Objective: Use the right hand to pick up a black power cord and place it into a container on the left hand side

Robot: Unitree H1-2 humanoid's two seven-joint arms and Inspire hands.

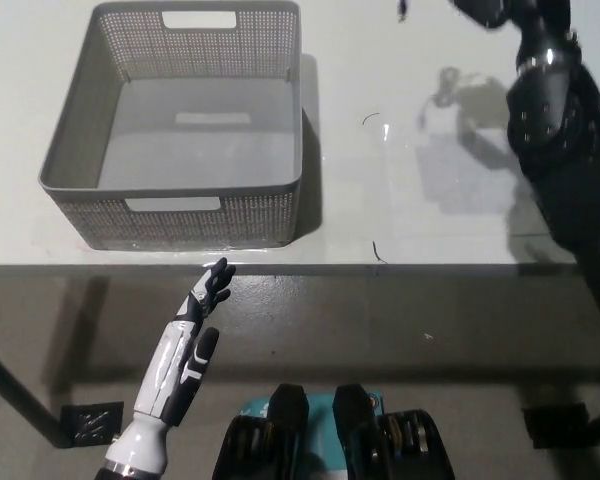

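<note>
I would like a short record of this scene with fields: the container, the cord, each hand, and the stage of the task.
container: grey mesh basket on the white table, nothing inside
cord: mostly out of view; only a plug end hangs at the top edge
right hand: black, raised above the table, largely cut off by the frame
left hand: white, resting below the table edge, fingers apart
stage: cord not yet in basket

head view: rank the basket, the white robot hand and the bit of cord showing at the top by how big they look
1. basket, by far the largest.
2. white robot hand, though it sits nearer the camera, which enlarges it.
3. cord, only a small tip shows; the rest is out of frame.
</note>
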